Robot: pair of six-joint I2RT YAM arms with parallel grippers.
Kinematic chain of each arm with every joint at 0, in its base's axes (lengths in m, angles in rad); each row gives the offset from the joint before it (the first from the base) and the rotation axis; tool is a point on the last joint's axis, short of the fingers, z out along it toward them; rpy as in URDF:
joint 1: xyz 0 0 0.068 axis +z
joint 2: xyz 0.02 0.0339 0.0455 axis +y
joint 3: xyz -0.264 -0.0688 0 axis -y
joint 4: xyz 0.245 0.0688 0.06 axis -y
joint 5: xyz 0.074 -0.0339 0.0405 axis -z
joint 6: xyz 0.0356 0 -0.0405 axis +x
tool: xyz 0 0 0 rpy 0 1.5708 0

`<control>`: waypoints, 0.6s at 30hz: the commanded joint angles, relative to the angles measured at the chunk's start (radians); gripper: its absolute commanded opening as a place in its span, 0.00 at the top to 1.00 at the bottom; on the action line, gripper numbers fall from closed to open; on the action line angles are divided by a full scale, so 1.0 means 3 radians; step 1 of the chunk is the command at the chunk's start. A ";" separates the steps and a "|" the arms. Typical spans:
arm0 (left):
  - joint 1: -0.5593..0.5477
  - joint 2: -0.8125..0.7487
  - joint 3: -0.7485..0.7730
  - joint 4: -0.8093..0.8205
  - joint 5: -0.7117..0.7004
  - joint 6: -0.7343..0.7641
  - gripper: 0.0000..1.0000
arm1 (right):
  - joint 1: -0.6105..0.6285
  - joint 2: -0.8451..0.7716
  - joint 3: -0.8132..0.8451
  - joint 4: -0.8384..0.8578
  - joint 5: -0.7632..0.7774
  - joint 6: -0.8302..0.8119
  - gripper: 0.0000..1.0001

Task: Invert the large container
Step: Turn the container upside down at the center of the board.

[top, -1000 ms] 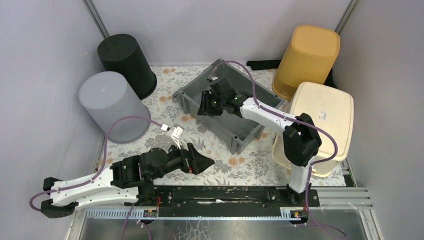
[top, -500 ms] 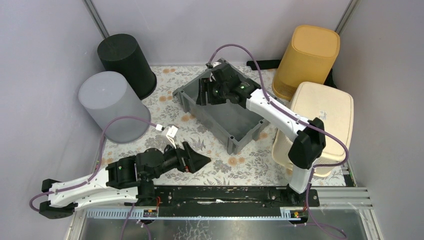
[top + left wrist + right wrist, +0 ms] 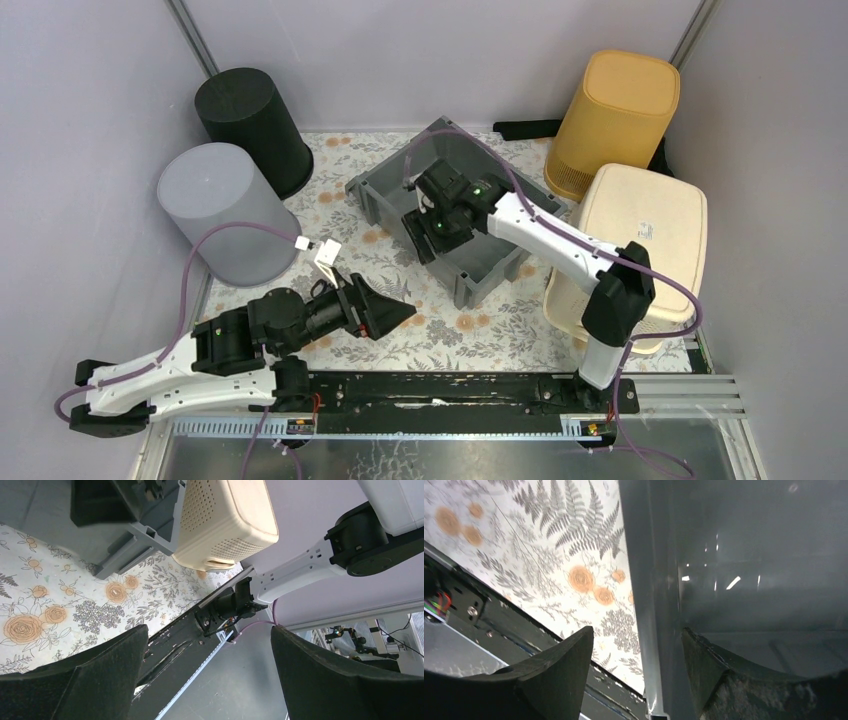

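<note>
The large container is a grey rectangular crate [image 3: 480,255] standing open side up, skewed, in the middle of the flowered table. My right gripper [image 3: 432,232] is open and straddles the crate's left wall [image 3: 656,610]. One finger [image 3: 551,677] hangs outside over the table and the other finger [image 3: 736,680] is inside, close against the wall. My left gripper [image 3: 400,313] hovers open and empty over the table's front, short of the crate's near corner. In the left wrist view the crate [image 3: 40,515] fills the upper left, beyond the wide-apart jaws of the left gripper [image 3: 210,652].
Upside-down bins ring the crate: a black cylinder [image 3: 250,125] and a pale grey cylinder [image 3: 225,210] at the left, a yellow basket [image 3: 612,120] and a cream basket [image 3: 640,250] at the right. The black base rail [image 3: 450,390] runs along the front edge.
The right gripper has moved from the crate's far left corner down along its left wall, and its jaws have opened wider. The left arm has drawn back slightly to the left.
</note>
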 commanded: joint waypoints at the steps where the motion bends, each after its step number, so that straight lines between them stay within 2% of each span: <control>1: -0.0018 0.0016 0.0085 -0.0023 -0.0011 0.0080 0.00 | 0.0153 -0.0105 -0.0110 -0.0120 0.0125 -0.0149 0.28; 7: -0.0016 -0.0030 0.0084 -0.0021 -0.0027 0.0072 0.00 | 0.0259 0.0029 -0.0205 -0.0245 0.0406 -0.0098 0.32; 12: -0.0016 -0.0036 0.0144 -0.0023 -0.0026 0.0100 0.00 | 0.0261 0.0110 -0.0211 -0.0310 0.0391 -0.0057 0.47; 18: -0.0017 -0.0016 0.0232 -0.0039 -0.0022 0.0143 0.00 | 0.0267 0.0185 -0.0086 -0.0511 0.0392 -0.0073 0.60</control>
